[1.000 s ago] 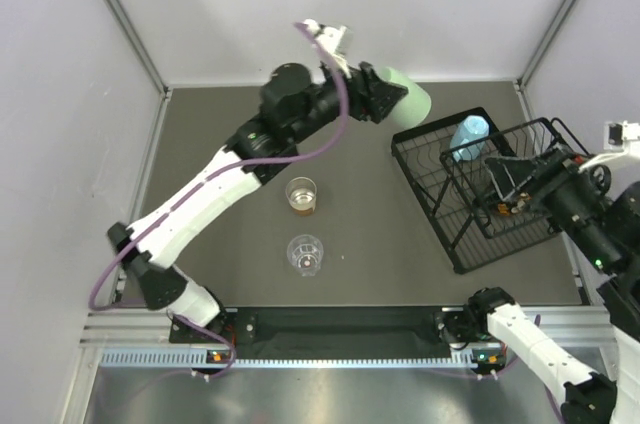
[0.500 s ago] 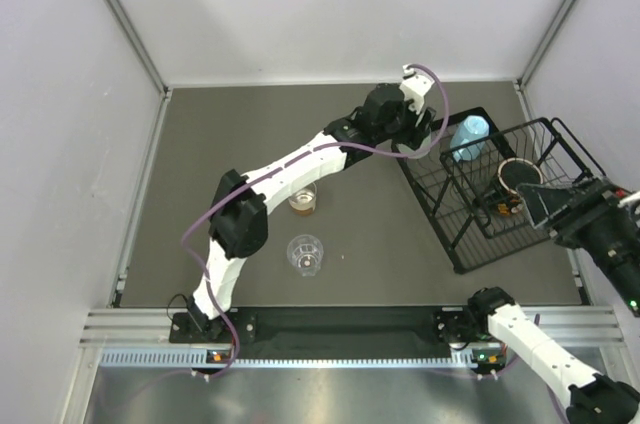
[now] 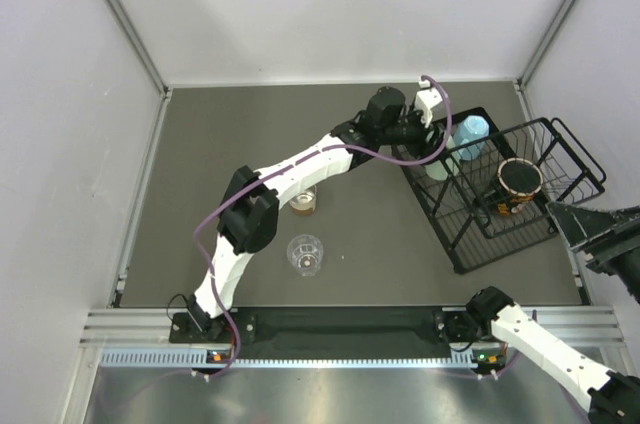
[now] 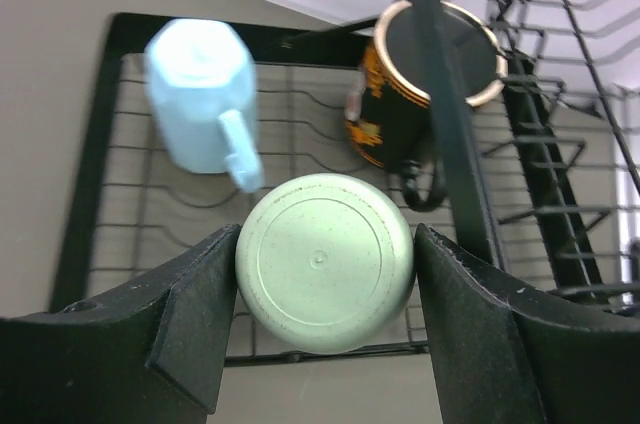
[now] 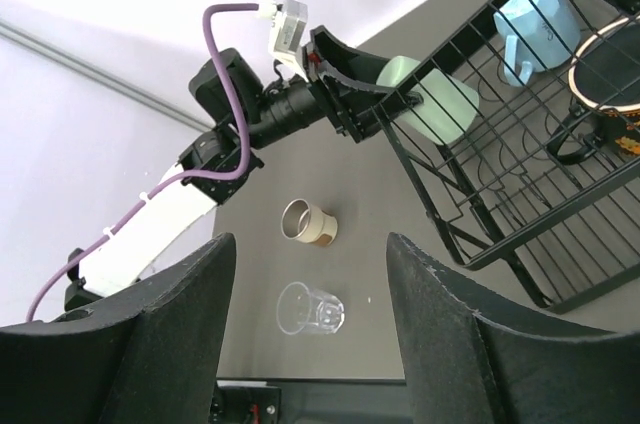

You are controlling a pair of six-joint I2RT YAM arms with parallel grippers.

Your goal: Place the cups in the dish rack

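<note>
My left gripper (image 3: 432, 144) is shut on the mint green tumbler (image 4: 325, 262), holding it bottom-up toward the wrist camera over the left part of the black wire dish rack (image 3: 455, 244). The tumbler also shows in the top view (image 3: 437, 166) and the right wrist view (image 5: 430, 99). A light blue mug (image 3: 470, 134) lies in the rack beside it. A dark mug (image 3: 520, 179) sits on the rack's lower level. The amber glass (image 3: 302, 201) and the clear ribbed cup (image 3: 305, 254) stand on the table. My right gripper (image 3: 588, 225) is open and empty, to the right of the rack.
The rack (image 4: 95, 194) fills the table's right side, close to the right wall. Grey walls enclose the table on three sides. In the right wrist view the amber glass (image 5: 308, 222) and the ribbed cup (image 5: 310, 309) lie between my open fingers' line of sight, far below.
The left arm swung the tumbler from the back middle rightward and down over the rack. The right gripper drew back from the basket to the right.
</note>
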